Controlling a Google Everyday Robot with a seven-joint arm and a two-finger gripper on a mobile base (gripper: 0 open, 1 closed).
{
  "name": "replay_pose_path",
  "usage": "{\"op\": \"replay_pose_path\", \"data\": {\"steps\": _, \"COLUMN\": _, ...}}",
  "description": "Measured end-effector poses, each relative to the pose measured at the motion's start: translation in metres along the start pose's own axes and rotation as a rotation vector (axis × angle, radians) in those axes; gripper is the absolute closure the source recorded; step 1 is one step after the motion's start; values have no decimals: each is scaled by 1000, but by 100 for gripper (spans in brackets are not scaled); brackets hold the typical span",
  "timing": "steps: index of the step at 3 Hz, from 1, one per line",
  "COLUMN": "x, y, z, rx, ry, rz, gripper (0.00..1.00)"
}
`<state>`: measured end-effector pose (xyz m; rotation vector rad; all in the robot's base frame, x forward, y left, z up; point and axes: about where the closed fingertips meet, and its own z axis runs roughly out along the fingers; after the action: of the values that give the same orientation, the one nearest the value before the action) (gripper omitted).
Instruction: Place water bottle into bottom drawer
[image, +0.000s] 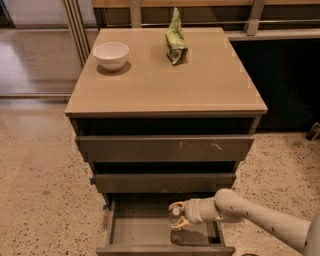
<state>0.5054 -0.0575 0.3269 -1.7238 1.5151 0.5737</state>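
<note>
The bottom drawer (135, 231) is pulled open at the foot of the cabinet, its flat grey-brown floor showing. My gripper (176, 216) reaches in from the right over the drawer's middle. It is shut on the water bottle (175, 214), whose white cap and clear body show between the fingers. The bottle hangs a little above the drawer floor, with its shadow below it.
A white bowl (111, 54) and a green foil snack bag (175, 39) stand on the cabinet top (165, 85). The upper drawer front (165, 148) has white scuff marks. A middle drawer front (162, 182) overhangs the open drawer. Speckled floor surrounds the cabinet.
</note>
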Motion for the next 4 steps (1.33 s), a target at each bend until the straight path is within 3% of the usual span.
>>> {"op": "replay_pose_path", "data": {"steps": 1, "x": 42, "y": -5, "z": 11, "rx": 54, "ry": 45, "rz": -13, "gripper": 100}}
{"op": "replay_pose_path", "data": {"steps": 2, "x": 74, "y": -12, "z": 22, "rx": 83, "ry": 45, "rz": -1, "gripper": 100}}
{"op": "replay_pose_path", "data": {"steps": 4, "x": 103, "y": -38, "z": 33, "rx": 130, "ry": -10, "rz": 51, "gripper": 100}}
